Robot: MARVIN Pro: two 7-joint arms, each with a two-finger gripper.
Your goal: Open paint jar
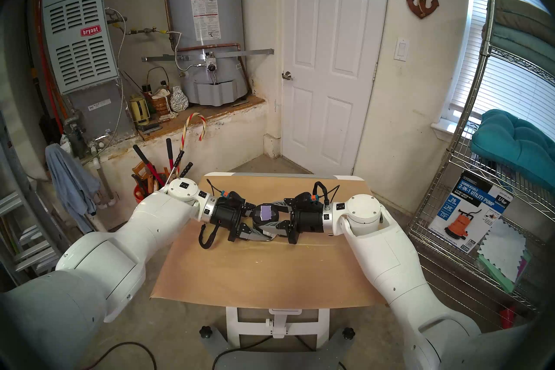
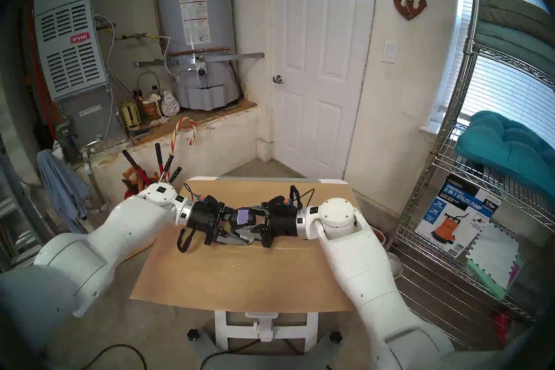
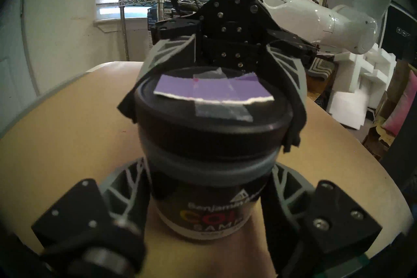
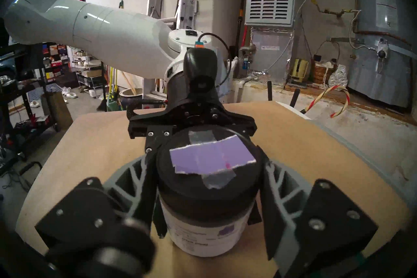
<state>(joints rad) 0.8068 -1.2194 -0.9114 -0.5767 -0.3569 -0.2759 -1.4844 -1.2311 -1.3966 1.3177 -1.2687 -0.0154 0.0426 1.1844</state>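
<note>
The paint jar (image 1: 265, 217) stands on the counter (image 1: 270, 270), nearer its far edge than its near edge, about midway between the side edges. The left tool (image 1: 255, 220) meets it from the left side, the right tool (image 1: 277, 214) from the right, at its lid (image 3: 209, 112).

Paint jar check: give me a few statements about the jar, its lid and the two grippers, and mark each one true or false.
1. The black lid is still on the paint jar. True.
2. The left gripper is open and clear of the jar. False: it is shut on the jar's body, below the lid.
3. The right gripper has its fingers against the sides of the lid. True.
4. The paper swatch taped on the lid is green. False: it is lavender.
</note>
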